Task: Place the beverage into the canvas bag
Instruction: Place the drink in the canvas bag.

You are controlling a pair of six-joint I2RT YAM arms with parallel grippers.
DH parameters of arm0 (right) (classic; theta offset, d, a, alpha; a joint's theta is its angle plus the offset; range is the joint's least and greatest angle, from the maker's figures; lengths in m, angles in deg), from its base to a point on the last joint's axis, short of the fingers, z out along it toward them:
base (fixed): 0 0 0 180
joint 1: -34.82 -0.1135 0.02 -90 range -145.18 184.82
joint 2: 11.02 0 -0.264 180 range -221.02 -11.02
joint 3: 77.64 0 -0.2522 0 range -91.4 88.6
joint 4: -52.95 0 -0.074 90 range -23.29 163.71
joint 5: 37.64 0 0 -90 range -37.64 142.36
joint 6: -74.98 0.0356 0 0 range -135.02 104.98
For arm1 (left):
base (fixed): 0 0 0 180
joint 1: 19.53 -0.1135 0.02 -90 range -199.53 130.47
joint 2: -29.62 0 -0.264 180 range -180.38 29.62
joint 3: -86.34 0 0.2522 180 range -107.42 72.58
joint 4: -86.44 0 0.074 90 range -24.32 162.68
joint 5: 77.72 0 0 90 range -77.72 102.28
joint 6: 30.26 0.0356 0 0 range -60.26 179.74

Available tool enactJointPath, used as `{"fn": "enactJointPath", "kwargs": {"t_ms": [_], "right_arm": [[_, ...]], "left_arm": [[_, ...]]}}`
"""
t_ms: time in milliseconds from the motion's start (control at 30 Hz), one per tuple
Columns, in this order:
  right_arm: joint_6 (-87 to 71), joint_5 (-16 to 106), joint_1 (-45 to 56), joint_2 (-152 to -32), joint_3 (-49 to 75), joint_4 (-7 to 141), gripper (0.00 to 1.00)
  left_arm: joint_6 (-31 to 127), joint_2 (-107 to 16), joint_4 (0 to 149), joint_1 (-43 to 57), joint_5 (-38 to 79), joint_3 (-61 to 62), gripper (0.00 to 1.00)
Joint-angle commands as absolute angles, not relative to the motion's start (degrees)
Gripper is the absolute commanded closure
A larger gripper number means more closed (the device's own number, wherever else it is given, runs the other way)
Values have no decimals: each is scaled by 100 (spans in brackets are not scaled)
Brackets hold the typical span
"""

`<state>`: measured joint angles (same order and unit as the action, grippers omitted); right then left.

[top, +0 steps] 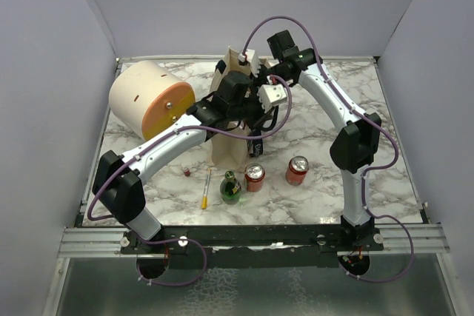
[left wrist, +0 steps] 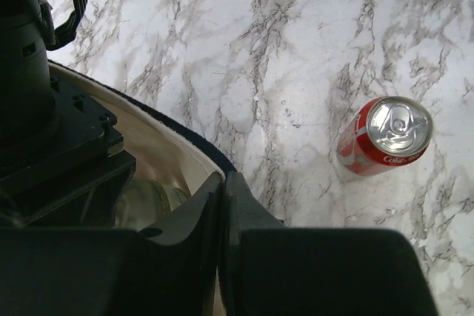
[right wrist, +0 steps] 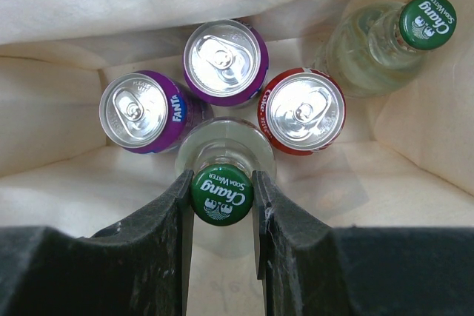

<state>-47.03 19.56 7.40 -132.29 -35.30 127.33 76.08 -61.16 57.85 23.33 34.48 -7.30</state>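
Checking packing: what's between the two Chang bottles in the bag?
A red can, between the near Chang bottle and the far Chang bottle, inside the canvas bag. Right wrist view.

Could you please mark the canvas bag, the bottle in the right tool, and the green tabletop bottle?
canvas bag point(top: 226, 151), top view, lower front panel.
soda water bottle point(right wrist: 221, 195), right wrist view, green cap.
green bottle point(top: 232, 189), top view, body.

Canvas bag point(top: 228, 152) mouth and contents hidden in top view.

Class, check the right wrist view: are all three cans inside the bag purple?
No: the Fanta can and the can beside it are purple, but the third can in the canvas bag is red.
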Motion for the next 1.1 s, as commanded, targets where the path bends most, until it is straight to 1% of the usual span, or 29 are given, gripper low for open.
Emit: {"fn": "enactJointPath", "kwargs": {"t_ms": [0, 467, 1067], "right_arm": [[-4805, 1518, 731, -13017, -3744, 12769, 99], [-5183, 1845, 587, -13149, -3612, 12930, 99], [-5202, 2200, 408, -13280, -3150, 12638, 99]], "left_arm": [[7598, -6079, 6020, 2363, 4140, -688, 99], [7669, -5944, 6287, 2363, 4223, -678, 100], [7859, -5803, 6363, 2363, 4453, -565, 100]]}}
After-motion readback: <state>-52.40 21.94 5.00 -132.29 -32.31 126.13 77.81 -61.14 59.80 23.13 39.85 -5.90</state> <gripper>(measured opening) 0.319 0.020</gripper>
